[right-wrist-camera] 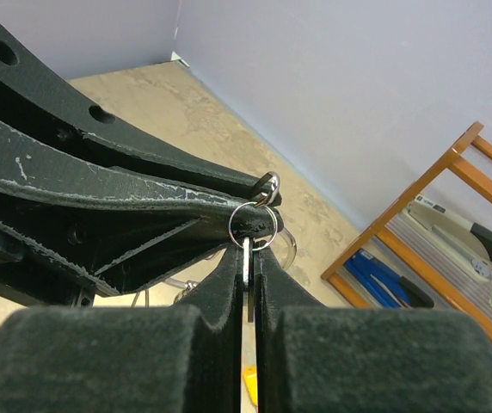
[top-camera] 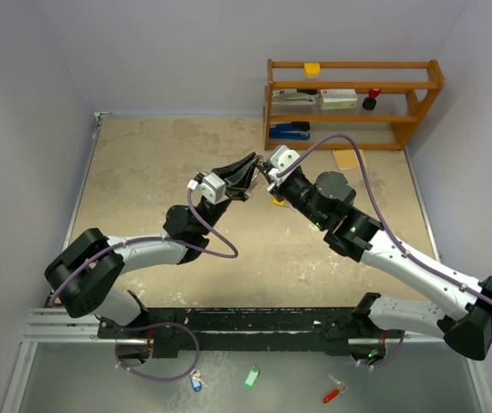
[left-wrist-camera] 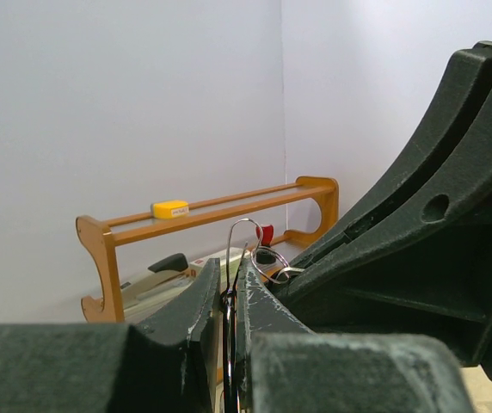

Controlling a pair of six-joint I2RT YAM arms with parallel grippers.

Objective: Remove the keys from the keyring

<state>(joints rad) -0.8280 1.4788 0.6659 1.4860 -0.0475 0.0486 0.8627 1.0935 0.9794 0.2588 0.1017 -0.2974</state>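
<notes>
Both grippers meet above the middle of the table. My left gripper (top-camera: 244,175) (left-wrist-camera: 229,277) is shut on the keyring (left-wrist-camera: 244,234), a thin silver wire loop that sticks out past its fingertips. My right gripper (top-camera: 270,176) (right-wrist-camera: 249,255) is shut on a plain silver key (right-wrist-camera: 246,258), whose small split ring (right-wrist-camera: 253,225) sits just beyond the fingertips, against the left gripper's fingers (right-wrist-camera: 143,194). A yellow-headed key (top-camera: 278,200) (right-wrist-camera: 249,383) lies on the table below the grippers. More small rings (left-wrist-camera: 273,263) bunch beside the left fingertips. The black-headed key is hidden.
A wooden shelf (top-camera: 353,64) stands at the back right with a yellow block (top-camera: 312,68), a stapler, a box and a red item; a blue stapler (top-camera: 289,131) lies under it. A tan card (top-camera: 347,159) lies nearby. Blue (top-camera: 196,381), green (top-camera: 251,377) and red (top-camera: 334,394) keys lie near the arm bases.
</notes>
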